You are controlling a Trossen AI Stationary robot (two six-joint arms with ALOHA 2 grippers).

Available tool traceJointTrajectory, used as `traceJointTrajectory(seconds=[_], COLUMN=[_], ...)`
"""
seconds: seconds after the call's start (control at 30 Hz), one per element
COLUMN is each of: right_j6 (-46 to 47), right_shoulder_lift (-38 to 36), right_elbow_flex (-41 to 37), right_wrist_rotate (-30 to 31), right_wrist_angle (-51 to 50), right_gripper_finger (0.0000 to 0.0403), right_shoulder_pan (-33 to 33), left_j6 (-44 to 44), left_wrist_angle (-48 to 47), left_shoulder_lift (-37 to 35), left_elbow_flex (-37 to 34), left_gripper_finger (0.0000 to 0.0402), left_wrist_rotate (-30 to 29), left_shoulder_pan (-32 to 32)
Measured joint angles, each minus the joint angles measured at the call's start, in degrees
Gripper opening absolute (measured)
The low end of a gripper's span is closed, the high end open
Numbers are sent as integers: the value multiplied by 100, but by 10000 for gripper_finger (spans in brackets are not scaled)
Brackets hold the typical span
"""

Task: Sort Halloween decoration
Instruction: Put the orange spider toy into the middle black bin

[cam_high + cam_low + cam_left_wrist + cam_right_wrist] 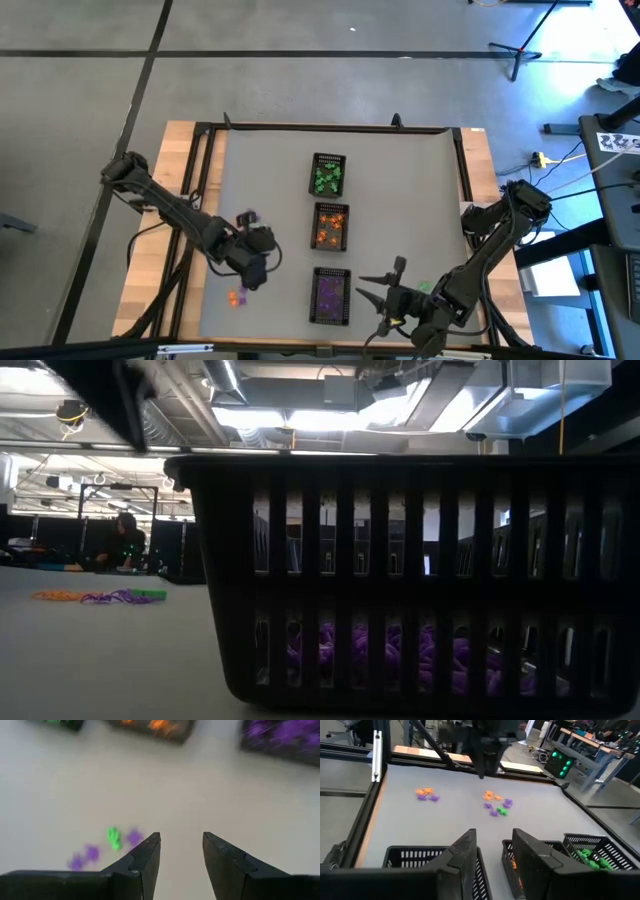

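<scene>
The Halloween decoration lies partly loose on the grey table: an orange and purple cluster (pixel 425 794) and an orange, purple and green cluster (pixel 496 802). Three black mesh trays stand in a row: green trinkets (pixel 328 175), orange (pixel 331 226), purple (pixel 330 296). My left gripper (pixel 181 840) hangs open above the table to the left of the trays, slanting down, nothing between its fingers; green and purple trinkets (pixel 112 840) lie beside it. My right gripper (pixel 494 837) is open and empty just right of the purple tray, above table height.
The black frame rail (pixel 330 128) borders the table's far edge, with wooden strips (pixel 180 160) at the sides. The low view is mostly filled by the purple tray's wall (pixel 400 580). A person (pixel 125 540) shows far behind the table.
</scene>
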Motion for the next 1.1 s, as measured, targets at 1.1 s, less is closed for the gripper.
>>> traceJointTrajectory(seconds=[1.1], right_j6=[140], right_shoulder_lift=[330], right_elbow_flex=[-4], right_wrist_rotate=[-976], right_wrist_angle=[36], right_gripper_finger=[124], right_shoulder_pan=[-640], left_j6=[-2599], left_wrist_angle=[863], left_shoulder_lift=[-1157], left_elbow_flex=[-3618], left_gripper_finger=[138], left_wrist_rotate=[1112], left_shoulder_pan=[1295])
